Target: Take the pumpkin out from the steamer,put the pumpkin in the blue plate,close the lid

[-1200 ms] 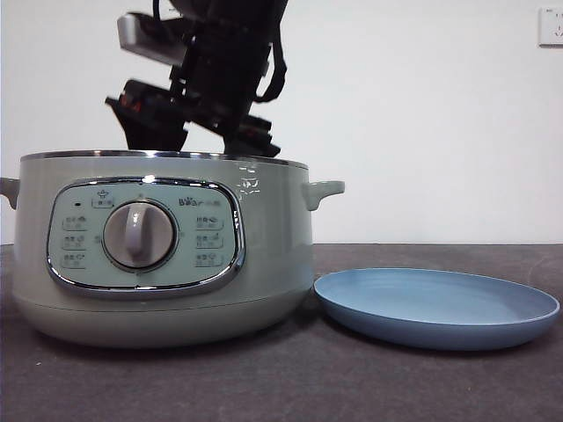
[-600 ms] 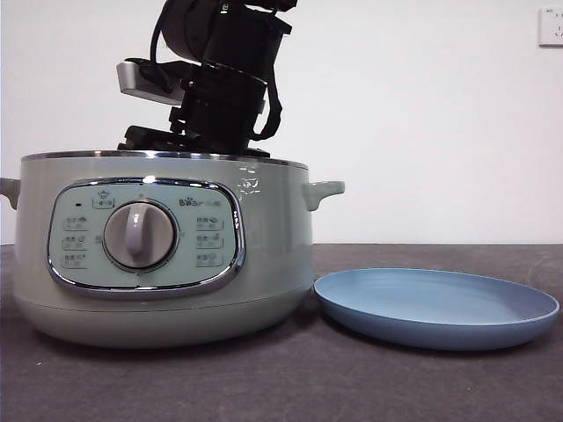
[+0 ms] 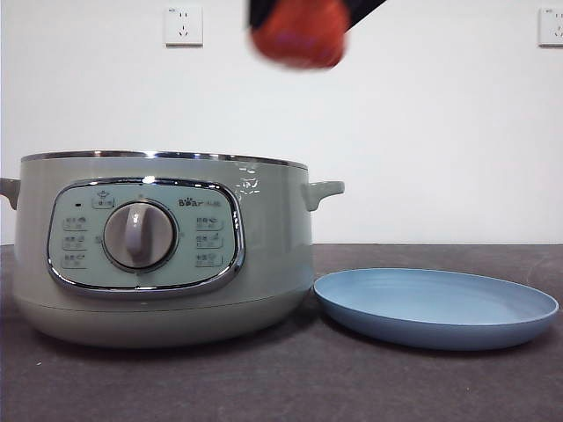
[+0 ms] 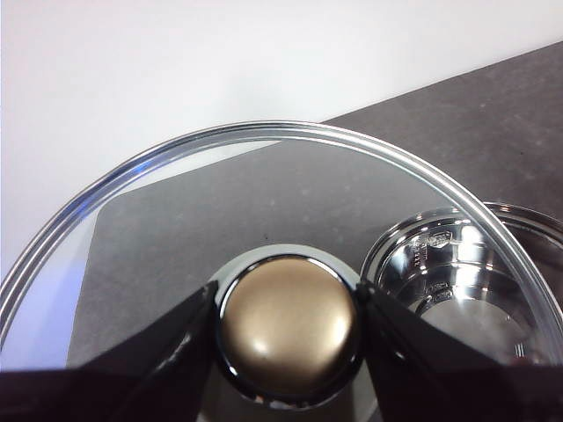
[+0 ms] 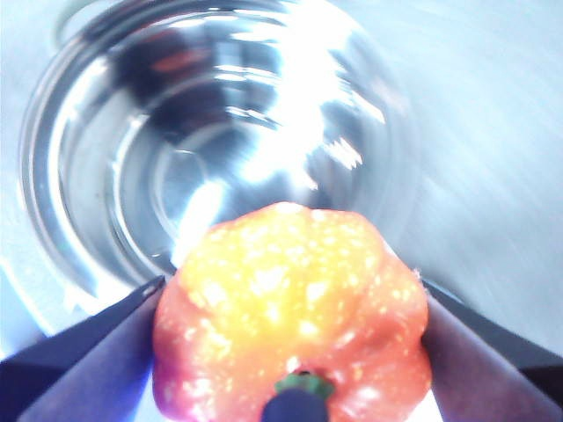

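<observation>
While held high above the steamer's open mouth, the scene reads as follows.

Pumpkin: the pumpkin, orange-red with a dark green stem, sits between the two jaws of the right claw; in the front view it shows as a blurred orange shape at the top edge, above the pot's right half and well clear of its rim.
Right claw: closed on the pumpkin's two sides, jaws pressed against its skin.
Steamer: the steamer stands lidless on the dark worktop; the right wrist view looks down into its bare, shiny metal bowl.
Blue plate: the blue plate lies flat on the worktop just beside the pot's right side, with nothing on it.
Lid: the lid is lifted off the pot, its knob clamped between the jaws of the left claw; part of the pot's inner bowl shows through and beside the glass.
Background: a white wall with two sockets.
</observation>
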